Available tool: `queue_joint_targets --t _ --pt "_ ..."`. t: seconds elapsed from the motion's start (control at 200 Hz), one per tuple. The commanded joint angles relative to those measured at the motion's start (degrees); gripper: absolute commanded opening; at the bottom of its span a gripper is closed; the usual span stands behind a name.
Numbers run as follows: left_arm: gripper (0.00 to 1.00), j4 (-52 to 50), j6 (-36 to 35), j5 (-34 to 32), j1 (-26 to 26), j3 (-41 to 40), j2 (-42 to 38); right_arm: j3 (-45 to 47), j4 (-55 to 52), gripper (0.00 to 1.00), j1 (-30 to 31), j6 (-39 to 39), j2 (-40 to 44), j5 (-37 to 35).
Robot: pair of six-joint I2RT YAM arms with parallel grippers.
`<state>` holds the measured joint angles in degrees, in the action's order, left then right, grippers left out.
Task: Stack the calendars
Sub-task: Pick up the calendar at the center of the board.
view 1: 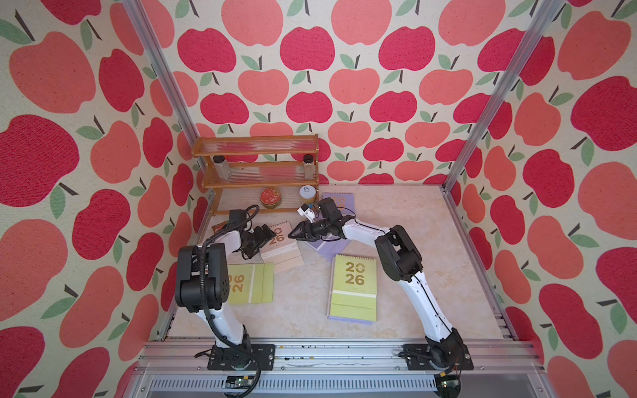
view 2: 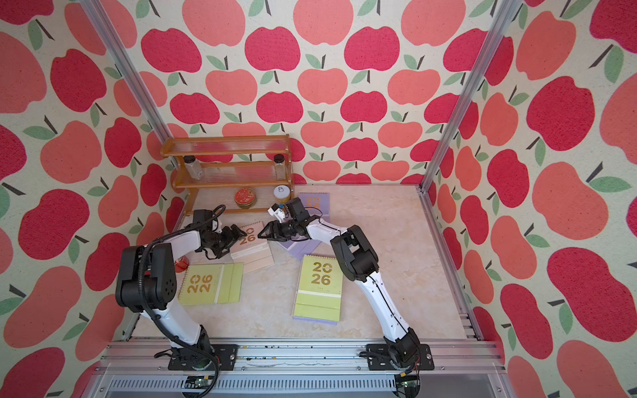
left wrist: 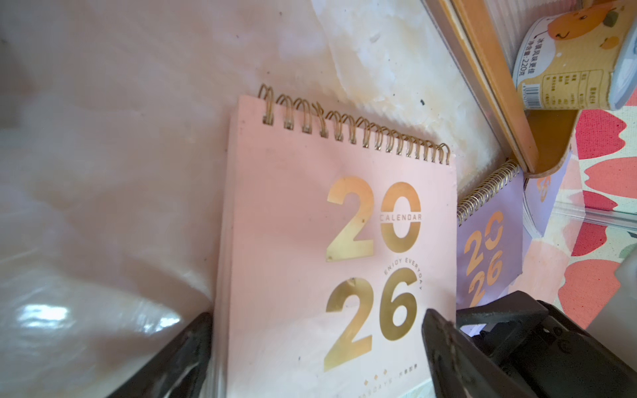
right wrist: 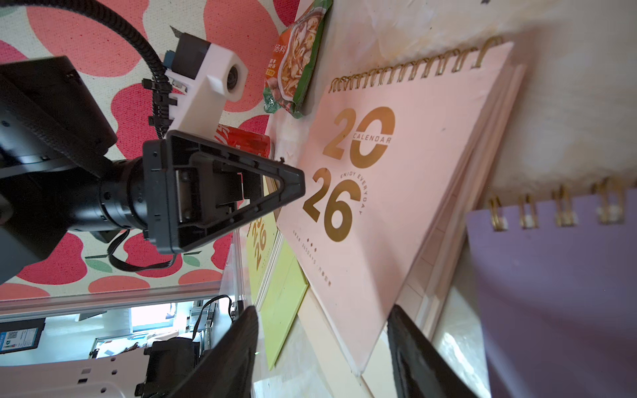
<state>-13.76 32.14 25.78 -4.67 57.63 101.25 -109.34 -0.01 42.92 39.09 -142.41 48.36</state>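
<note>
Top views first. The pink calendar [view 1: 283, 243] lies flat at the back-left of the counter [view 1: 406, 248], just in front of the shelf [view 1: 255, 164]. The left end effector [view 1: 268, 235] hangs over its left side. The right end effector [view 1: 292, 236] points at its right edge. Both top views agree: the pink calendar [view 2: 253, 241] sits between the two tips. A lilac calendar [view 1: 332, 249] pokes out from under the right wrist. Nearer the arm bases lie the left yellow-green calendar [view 1: 253, 282] and the right yellow-green calendar [view 1: 353, 286], both well apart from either tip.

Left wrist now. The pink calendar [left wrist: 310, 224] fills the view, its coil at the far end. The left end effector [left wrist: 317, 315] is spread wide. One finger [left wrist: 186, 355] is just off one long edge, the other overlaps the opposite edge beside the "26". Nothing is pinched. I cannot tell whether either finger touches.

Right wrist. The right end effector [right wrist: 324, 308] has its fingers parted, roughly halfway. A corner of the pink calendar [right wrist: 396, 193] shows in the gap, with neither finger pressing on it, so it is released and empty. The left end effector [right wrist: 293, 182] shows side-on, with its tip by the numerals. The lilac calendar [right wrist: 551, 293] lies just beside the pink one. A snack packet [right wrist: 296, 58] lies past the coil.
</note>
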Motion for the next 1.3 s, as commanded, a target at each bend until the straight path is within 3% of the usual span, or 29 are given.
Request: queue_joint_targets --t 0.0,0.285,0.55,0.96,1.296 --pt "0.92 -2.8 1.4 1.7 1.6 -2.8 2.9 -1.2 -2.7 0.62 0.8 -2.3 3.0 1.4" --pt "0.92 -3.2 0.8 1.2 1.3 -3.0 2.8 -9.6 -29.6 0.65 0.5 -16.2 -0.4 -9.8" --pt "0.92 -4.2 0.4 0.5 1.0 -3.1 1.9 -13.6 -34.8 0.66 1.6 -17.4 -2.6 -15.1" --pt "0.92 -3.7 0.7 1.1 1.1 -3.3 2.0 -20.7 -37.2 0.65 4.1 -16.1 -8.3 -14.7" --pt "0.92 -2.7 1.4 1.6 1.7 -3.8 2.7 -19.0 -29.2 0.65 5.4 -10.6 -9.3 -7.3"
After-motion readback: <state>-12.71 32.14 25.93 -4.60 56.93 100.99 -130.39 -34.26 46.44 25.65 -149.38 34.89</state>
